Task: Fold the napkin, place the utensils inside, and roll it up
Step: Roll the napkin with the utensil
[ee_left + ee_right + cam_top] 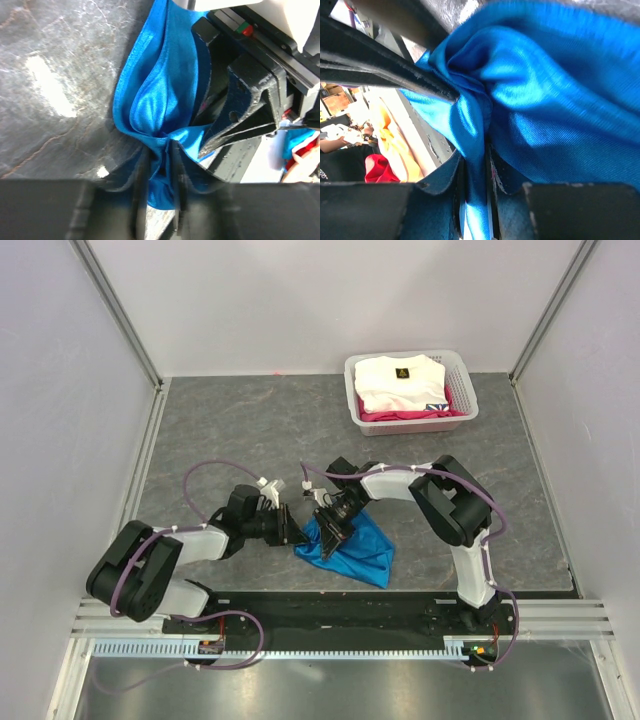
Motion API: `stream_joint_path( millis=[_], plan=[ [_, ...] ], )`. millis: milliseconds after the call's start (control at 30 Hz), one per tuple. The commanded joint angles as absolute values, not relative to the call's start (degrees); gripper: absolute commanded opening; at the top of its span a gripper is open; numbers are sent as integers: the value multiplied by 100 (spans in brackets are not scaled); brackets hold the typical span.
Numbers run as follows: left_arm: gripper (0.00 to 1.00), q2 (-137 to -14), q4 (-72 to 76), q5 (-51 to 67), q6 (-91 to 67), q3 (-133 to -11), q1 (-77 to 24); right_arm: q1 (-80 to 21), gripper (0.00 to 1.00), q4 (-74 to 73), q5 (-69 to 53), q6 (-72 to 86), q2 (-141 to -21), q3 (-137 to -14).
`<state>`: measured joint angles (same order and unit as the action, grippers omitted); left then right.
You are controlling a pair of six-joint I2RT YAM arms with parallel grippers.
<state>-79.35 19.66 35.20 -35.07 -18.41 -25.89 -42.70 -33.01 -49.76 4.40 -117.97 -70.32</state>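
Though crumpled low centre in the overhead frame, pinned tight: clamped on the napkin (360, 552) with left gripper (159, 155) and right gripper (476, 170), side by side. Seems light, limp, slippery; better to pinch 2 corners and pull flat.

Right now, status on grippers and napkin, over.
Left gripper shut on napkin. Right gripper shut on napkin. Napkin bunched between them. Basket far back, not in the way.

There is one blue napkin (352, 548), pinched by two end effectors: the left end effector (297, 535) and the right end effector (330, 532). Well beyond the right one stands one basket (415, 428), holding one white garment (398, 380) and one pink garment (400, 416).
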Motion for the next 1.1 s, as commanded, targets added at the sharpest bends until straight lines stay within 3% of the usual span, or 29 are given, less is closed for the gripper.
stream_joint_path(
  millis=[0,33,67,267,467,633,1067],
  plan=[
    [18,-8024,1943,3753,-3472,-1889,-2637,-4201,27,-3357,-4114,53,-11997,-7084],
    [7,-8033,1890,3709,-3463,-1898,-2637,-4192,29,-3357,-4070,53,-11954,-7093],
    [2,-8059,1829,3674,-3463,-1925,-2637,-4184,32,-3357,-3982,53,-11831,-7128],
    [2,-8016,1442,3358,-3463,-1995,-2637,-3999,64,-3392,-3578,193,-11015,-7146],
    [2,-7893,845,2927,-3463,-2179,-2637,-4200,76,-3515,-2314,229,-9637,-6742],
    [2,-8006,572,2760,-3437,-2408,-2619,-4868,79,-3902,-856,369,-8861,-6224],
    [2,-8306,369,2830,-3384,-2707,-2601,-5476,76,-4351,-96,528,-9167,-5818]
  ],
)
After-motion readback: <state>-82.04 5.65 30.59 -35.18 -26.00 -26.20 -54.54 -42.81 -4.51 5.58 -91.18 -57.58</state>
